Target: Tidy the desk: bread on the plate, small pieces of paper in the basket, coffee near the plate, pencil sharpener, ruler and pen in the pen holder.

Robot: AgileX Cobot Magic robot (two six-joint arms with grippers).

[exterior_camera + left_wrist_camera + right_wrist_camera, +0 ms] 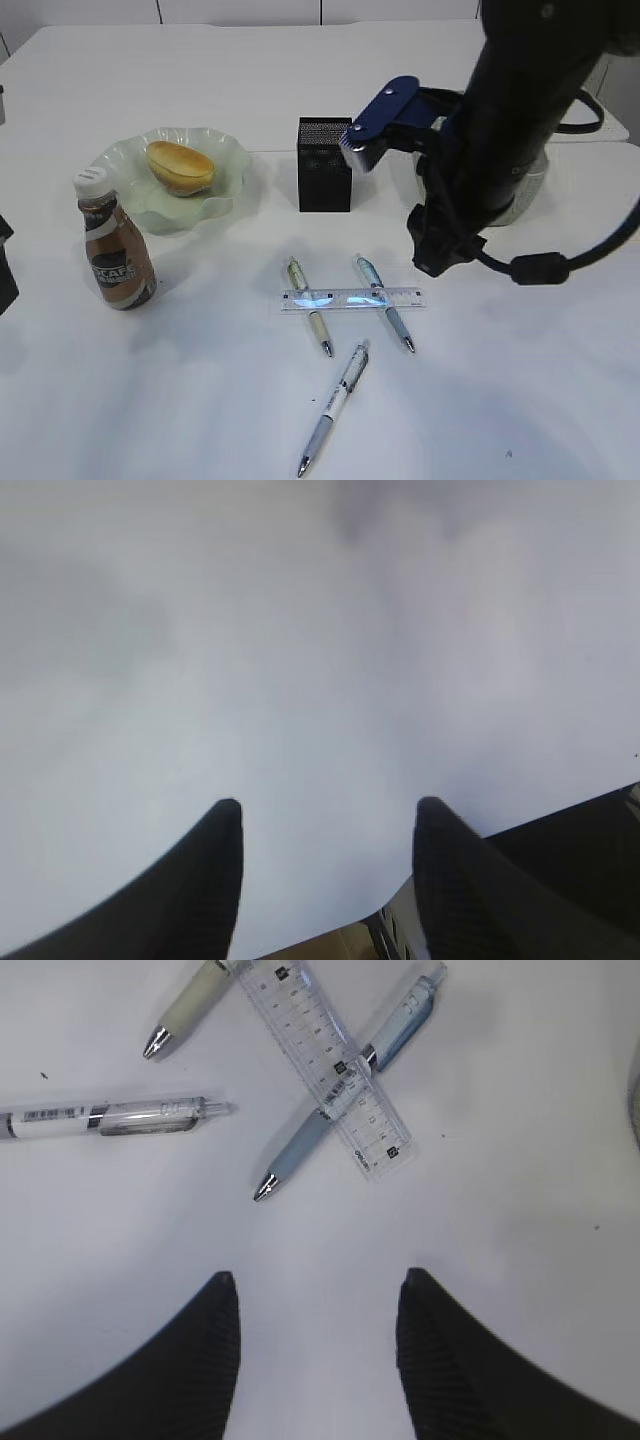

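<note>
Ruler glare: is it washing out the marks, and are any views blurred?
Exterior view: a bluish-white glare patch sits on the ruler, hiding its marks there. Right wrist view: the ruler is sharp, its marks show. Left wrist view: only soft grey shadows on the desk, little to focus on.

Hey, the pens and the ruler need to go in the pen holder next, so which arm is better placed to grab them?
Probably the right. The right gripper hangs open over the desk just short of the ruler and blue pen. The left gripper sees only bare tabletop.
</note>
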